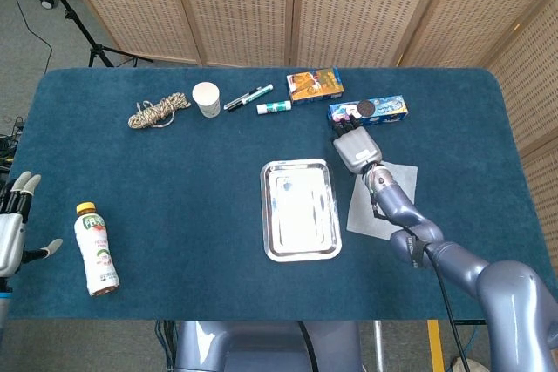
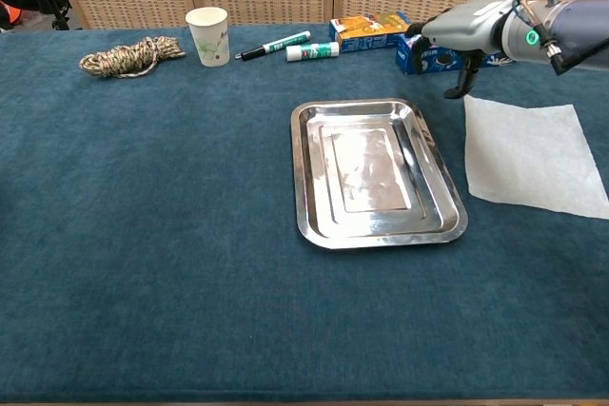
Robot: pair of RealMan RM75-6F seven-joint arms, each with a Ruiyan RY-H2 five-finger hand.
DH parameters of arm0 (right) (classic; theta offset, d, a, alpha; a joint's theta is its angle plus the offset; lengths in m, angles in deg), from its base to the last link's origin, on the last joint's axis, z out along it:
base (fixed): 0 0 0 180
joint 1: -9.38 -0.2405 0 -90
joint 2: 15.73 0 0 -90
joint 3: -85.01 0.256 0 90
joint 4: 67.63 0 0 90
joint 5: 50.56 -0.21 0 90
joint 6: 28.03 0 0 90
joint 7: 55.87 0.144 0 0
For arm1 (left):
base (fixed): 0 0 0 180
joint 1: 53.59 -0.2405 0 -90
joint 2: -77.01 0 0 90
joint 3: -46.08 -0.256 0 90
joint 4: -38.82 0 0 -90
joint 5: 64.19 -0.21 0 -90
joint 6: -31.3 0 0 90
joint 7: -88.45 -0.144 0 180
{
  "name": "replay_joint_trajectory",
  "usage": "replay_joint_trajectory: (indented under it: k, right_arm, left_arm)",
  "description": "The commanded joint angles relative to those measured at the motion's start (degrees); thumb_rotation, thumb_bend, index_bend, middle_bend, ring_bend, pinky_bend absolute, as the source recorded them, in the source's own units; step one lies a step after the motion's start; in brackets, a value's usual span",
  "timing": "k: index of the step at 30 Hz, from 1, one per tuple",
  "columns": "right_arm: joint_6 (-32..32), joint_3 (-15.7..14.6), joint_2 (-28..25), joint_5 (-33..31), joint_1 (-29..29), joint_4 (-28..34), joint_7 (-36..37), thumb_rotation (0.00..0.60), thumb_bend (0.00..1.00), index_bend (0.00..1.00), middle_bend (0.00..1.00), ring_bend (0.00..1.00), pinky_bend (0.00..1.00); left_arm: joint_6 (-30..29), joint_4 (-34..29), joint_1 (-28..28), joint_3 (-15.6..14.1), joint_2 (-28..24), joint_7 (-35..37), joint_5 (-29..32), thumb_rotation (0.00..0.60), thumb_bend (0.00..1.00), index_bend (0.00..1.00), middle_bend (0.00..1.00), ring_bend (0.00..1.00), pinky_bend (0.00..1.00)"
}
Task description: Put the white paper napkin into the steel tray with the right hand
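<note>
- The dark blue cloth-covered table [image 1: 174,180] carries everything; the left hand [image 1: 16,224] waits far off at its left edge with fingers spread and nothing in them.
- The shiny rectangular steel tray [image 2: 377,170] lies in the middle, empty, its long axis running away from the robot.
- The flat white paper napkin [image 2: 525,154] lies just to the right of the tray, apart from it, not yet lifted.
- The right hand [image 2: 463,30] hovers above the napkin's far left corner, fingers pointing down, holding nothing; the napkin lies toward the robot and to the right of the fingers. How wide they stand I cannot tell.
- The blue cookie box [image 1: 368,111] stands just behind this hand and could be bumped; the orange box [image 1: 315,86], white paper cup [image 1: 207,99] and coiled rope [image 1: 159,111] are well apart.
</note>
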Motion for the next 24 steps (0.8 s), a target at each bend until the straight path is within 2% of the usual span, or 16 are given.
replay_joint_trajectory:
  k: [1,9,24]
  right_arm:
    - [0.36,-1.54,-0.3,2.01,-0.03,-1.28,-0.99,0.6,0.36,0.31,0.0,0.0,0.0]
    - [0.43,-3.24,-2.02,5.6,1.0,-0.53,1.27,0.6,0.36,0.32,0.0,0.0,0.0]
    - [-1.26,-4.76,0.76,9.72,2.02,-6.1,7.07,0.6,0.36,0.33,0.0,0.0,0.0]
  left_arm:
    - [0.03,0.0,0.0,0.01,0.05,-0.08,0.0,0.6,0.0,0.0,0.0,0.0,0.0]
    - [0.71,0.09,0.28,-0.12,0.37,-0.78,-0.21,0.6,0.0,0.0,0.0,0.0,0.0]
    - [1.29,0.04,0.44,-0.14,0.83,-1.56,-0.2,0.6,0.0,0.0,0.0,0.0,0.0]
